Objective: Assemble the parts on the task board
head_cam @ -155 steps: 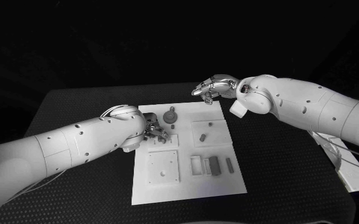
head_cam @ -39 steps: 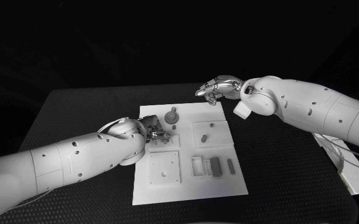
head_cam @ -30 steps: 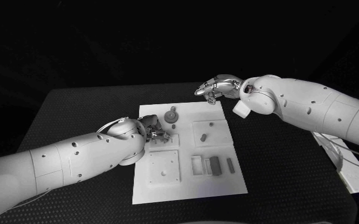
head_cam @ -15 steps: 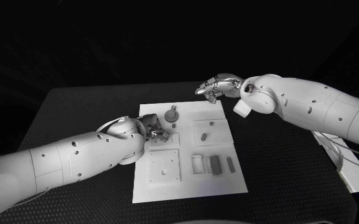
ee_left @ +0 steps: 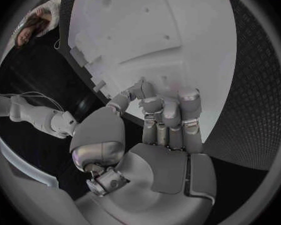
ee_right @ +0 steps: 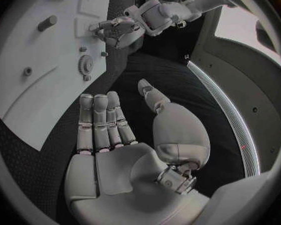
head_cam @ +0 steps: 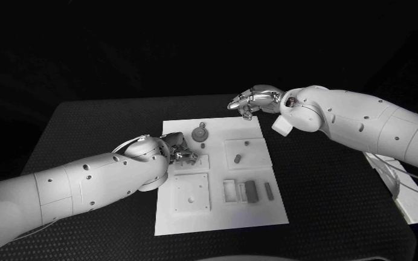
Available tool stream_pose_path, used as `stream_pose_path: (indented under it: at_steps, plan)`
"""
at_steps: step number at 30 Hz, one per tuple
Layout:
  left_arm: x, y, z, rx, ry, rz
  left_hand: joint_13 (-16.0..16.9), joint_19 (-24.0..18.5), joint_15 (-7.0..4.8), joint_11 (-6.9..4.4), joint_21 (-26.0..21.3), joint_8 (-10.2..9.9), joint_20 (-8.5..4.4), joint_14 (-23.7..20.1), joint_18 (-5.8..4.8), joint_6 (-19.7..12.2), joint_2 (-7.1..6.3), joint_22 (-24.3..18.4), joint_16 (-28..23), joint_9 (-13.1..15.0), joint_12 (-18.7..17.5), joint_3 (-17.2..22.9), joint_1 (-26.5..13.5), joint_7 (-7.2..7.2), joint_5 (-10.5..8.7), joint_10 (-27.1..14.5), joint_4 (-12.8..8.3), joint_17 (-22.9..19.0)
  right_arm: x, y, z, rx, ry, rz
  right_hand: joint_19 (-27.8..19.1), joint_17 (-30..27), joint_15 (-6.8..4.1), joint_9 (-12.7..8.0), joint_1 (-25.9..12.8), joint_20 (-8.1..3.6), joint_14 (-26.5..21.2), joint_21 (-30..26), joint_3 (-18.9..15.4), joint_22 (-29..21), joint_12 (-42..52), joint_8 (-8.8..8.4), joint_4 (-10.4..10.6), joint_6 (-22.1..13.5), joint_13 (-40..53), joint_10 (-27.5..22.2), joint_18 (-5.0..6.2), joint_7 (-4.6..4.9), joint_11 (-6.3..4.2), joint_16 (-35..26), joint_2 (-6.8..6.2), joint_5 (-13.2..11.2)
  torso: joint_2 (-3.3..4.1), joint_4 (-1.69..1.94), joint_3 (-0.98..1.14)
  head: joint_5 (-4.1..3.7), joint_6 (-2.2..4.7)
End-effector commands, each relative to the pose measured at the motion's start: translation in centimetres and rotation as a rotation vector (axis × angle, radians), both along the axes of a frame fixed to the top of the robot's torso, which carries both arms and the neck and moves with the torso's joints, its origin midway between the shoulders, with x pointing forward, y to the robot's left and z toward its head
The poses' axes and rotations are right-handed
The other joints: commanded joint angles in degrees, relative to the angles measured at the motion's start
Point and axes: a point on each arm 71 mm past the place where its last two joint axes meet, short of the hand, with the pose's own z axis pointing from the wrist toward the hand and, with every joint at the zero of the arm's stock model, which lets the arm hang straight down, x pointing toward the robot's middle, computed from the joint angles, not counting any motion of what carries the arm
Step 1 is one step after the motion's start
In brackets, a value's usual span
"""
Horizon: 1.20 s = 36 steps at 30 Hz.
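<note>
White task board (head_cam: 218, 176) lies in the middle of the black table (head_cam: 87, 128); I see my left hand (head_cam: 179, 152) low over the board's left edge, fingers curled down toward a raised square block (head_cam: 193, 164), and I cannot tell whether anything is pinched; my right hand (head_cam: 250, 101) hovers above the far right corner, fingers loosely apart, holding nothing; a round gear-like part (head_cam: 200, 134) sits near the far edge; a short peg (head_cam: 237, 160) and slim bars (head_cam: 250, 191) lie further right.
</note>
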Motion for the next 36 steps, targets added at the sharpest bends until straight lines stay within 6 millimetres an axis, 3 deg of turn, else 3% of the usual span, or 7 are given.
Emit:
stream_pose_path:
  at_steps: [1,36]
  plan:
    - [-0.29,0.18,-0.54,0.027,0.033,-0.004,-0.03,0.35,-0.93,-0.06,-0.07,0.29,0.14,0.63,3.93,0.32,3.58,0.62,-0.22,-0.04,-0.34,4.80,4.35,-0.10,0.34,0.34,-4.38,0.00,-0.07,0.16,-0.01,0.003,0.000,0.015,0.31,-0.05,-0.15,-0.05,-0.35,0.22,-0.43,-0.26,-0.01,-0.08,0.27,-0.25,0.35,-0.05,-0.09,-0.28,0.74,0.38,-0.02,0.18,-0.01,-0.33,0.01,-0.01,0.01,-0.02,-0.07]
    - [-0.32,0.89,-1.01,0.040,0.076,0.008,0.09,0.39,-0.95,-0.12,-0.11,0.48,0.15,0.66,3.91,0.43,3.42,0.67,-0.24,-0.25,-0.37,5.07,4.66,-0.16,0.53,0.38,-4.74,0.09,-0.04,0.22,-0.03,0.004,0.001,0.017,0.31,-0.07,-0.15,-0.06,-0.35,0.22,-0.43,-0.27,-0.01,-0.06,0.29,-0.25,0.36,-0.06,-0.11,-0.29,0.75,0.38,-0.02,0.19,-0.01,-0.33,0.02,0.00,0.01,-0.09,-0.18]
